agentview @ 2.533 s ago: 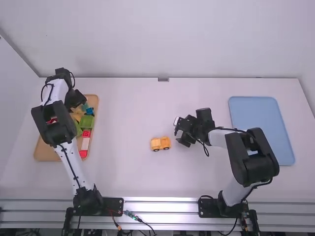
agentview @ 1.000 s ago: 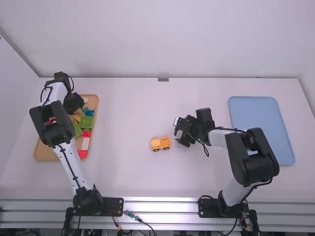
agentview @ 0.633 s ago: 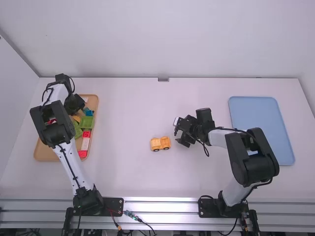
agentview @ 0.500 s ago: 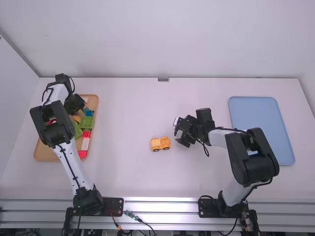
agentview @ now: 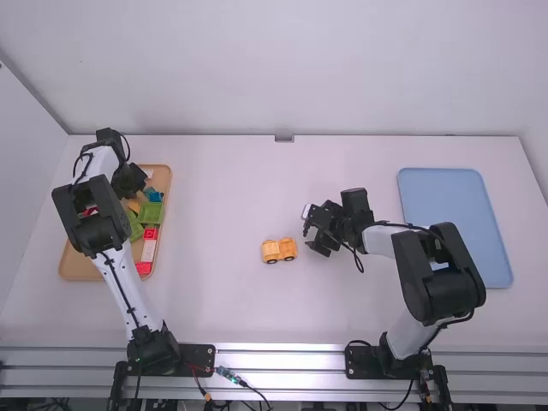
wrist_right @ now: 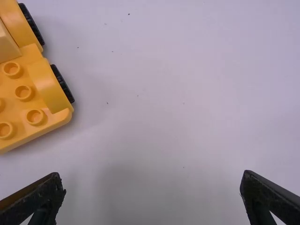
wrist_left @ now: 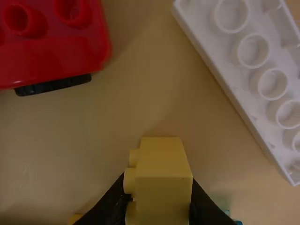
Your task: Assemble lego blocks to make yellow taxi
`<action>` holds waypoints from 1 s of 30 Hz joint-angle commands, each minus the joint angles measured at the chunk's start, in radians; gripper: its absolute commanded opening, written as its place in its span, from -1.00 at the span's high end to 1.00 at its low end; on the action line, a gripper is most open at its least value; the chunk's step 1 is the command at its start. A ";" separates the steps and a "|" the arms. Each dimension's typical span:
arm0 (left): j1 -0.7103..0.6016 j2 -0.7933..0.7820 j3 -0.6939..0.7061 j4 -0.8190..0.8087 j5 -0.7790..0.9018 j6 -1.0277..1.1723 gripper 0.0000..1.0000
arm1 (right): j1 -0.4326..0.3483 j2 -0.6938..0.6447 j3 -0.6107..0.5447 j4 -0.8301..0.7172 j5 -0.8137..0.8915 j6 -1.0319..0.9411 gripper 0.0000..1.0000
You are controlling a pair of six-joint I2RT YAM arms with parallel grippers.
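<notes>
Over the far part of the wooden tray (agentview: 81, 267) is my left gripper (agentview: 128, 184). In the left wrist view a pale yellow block (wrist_left: 161, 180) with studs on one side is pinched between the fingers of my left gripper (wrist_left: 159, 208). An orange-yellow wheeled car base (agentview: 279, 250) stands on the table near the middle. My right gripper (agentview: 318, 231) is a short way to the right of it. In the right wrist view my right gripper (wrist_right: 152, 187) has its fingers wide apart with nothing between them, and the studded car base (wrist_right: 33, 93) is off to one side.
The tray holds green blocks (agentview: 151, 212), a red block (agentview: 151, 233) and others. In the left wrist view a red wheeled piece (wrist_left: 51, 42) and a white block (wrist_left: 248, 70) lie near the held block. A blue tray (agentview: 454, 218) is at the right.
My left gripper has shifted slightly toward the camera within the tray area and uncovered a pale piece near the tray's far edge. The right arm and the car base have stayed in place.
</notes>
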State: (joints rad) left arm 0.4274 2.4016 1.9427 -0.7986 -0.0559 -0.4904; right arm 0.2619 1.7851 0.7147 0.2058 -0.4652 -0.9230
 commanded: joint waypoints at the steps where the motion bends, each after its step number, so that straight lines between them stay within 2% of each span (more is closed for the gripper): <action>1: -0.006 0.023 -0.017 -0.002 0.010 -0.005 0.56 | 0.001 -0.022 -0.008 -0.005 -0.006 0.000 -0.98; 7: -0.006 0.023 -0.016 0.004 0.013 -0.005 0.95 | 0.001 -0.022 -0.008 -0.004 -0.008 -0.002 -0.98; 13: -0.006 -0.002 -0.007 0.016 0.013 0.005 0.96 | -0.001 -0.022 -0.008 0.039 -0.006 0.047 -0.98; 21: -0.019 -0.069 0.171 -0.143 0.010 0.126 0.97 | -0.012 -0.022 0.019 0.146 -0.010 0.285 -0.98; 25: -0.078 -0.140 0.216 -0.195 -0.060 0.145 0.97 | -0.037 -0.022 0.110 0.039 -0.055 0.375 -0.98; 28: -0.161 -0.221 0.188 -0.191 -0.114 0.184 0.97 | -0.053 -0.022 0.203 -0.092 -0.123 0.377 -0.98; 30: -0.190 -0.246 0.169 -0.176 -0.114 0.196 0.97 | -0.056 -0.022 0.226 -0.119 -0.131 0.378 -0.98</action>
State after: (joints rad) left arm 0.3038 2.2337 2.1258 -0.9714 -0.1352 -0.3416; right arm 0.2100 1.7855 0.8921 0.0952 -0.5400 -0.5800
